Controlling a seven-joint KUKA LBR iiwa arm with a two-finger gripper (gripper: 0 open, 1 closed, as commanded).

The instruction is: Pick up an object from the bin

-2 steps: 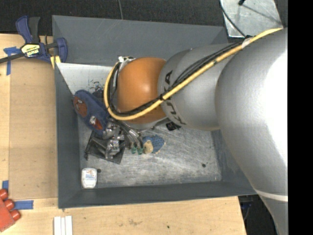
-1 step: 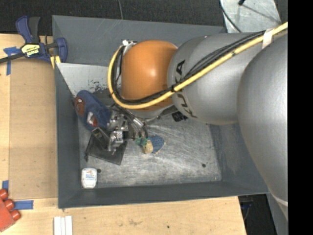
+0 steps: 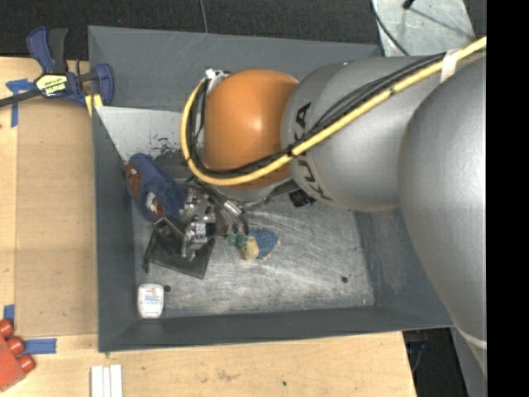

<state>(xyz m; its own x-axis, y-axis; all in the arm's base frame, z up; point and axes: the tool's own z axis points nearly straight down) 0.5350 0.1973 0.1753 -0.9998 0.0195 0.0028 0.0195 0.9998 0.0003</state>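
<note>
Container: grey metal bin (image 3: 111, 246), loose things lying on its floor, mostly in the left half.
Far left of gripper, toward the bin's near corner: small white tub (image 3: 151, 300), lying apart from the rest.
Left of gripper, up against the bin wall: blue toy (image 3: 157, 187) with a brown end.
Directly under gripper: black flat piece (image 3: 175, 251), tilted, its edge reaching out lower left.
Gripper (image 3: 201, 224): low over the black flat piece; whether it is open or closed cannot be told.
Just right of gripper: blue-and-tan piece (image 3: 258, 243).
Above gripper: orange cover (image 3: 244, 122).
</note>
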